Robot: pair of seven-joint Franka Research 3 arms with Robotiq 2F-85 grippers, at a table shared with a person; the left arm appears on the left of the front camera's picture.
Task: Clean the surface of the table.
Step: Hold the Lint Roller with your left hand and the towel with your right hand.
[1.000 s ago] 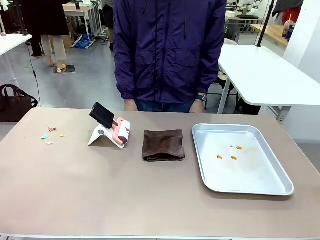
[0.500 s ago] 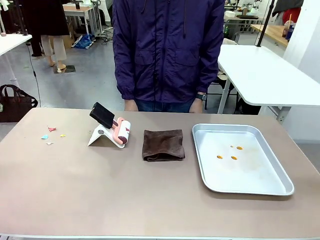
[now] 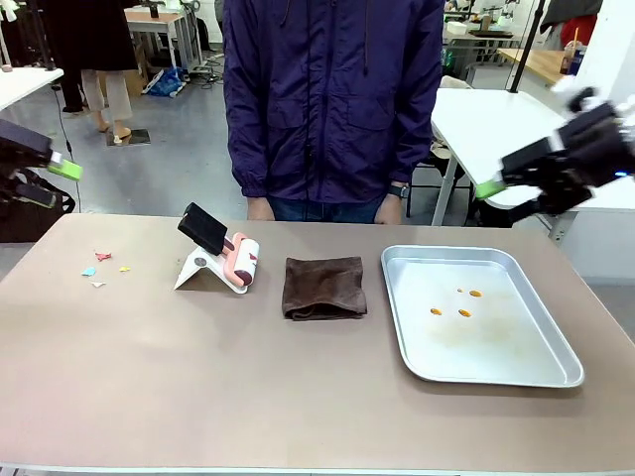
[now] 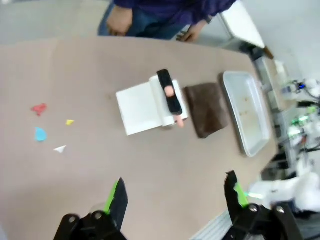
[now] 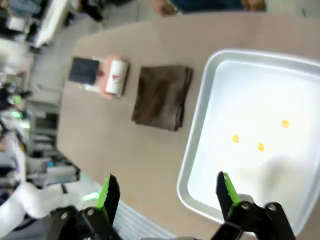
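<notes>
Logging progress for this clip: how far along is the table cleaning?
Done: nothing visibly; coloured scraps lie on the table, orange spots in the tray. In hand: nothing; left gripper and right gripper hover open and empty. Left: all of it; lint roller and brown cloth sit untouched.

Lint roller (image 3: 241, 260), brown cloth (image 3: 323, 288) and metal tray (image 3: 496, 347) lie on the table (image 3: 198, 377).

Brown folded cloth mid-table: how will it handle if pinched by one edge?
Probably floppy: the brown cloth lies in soft folded layers, so an edge pinch would likely unfold it into a drape. Looks light and fuzzy, not slick; pushed across the table it would likely bunch rather than slide.
</notes>
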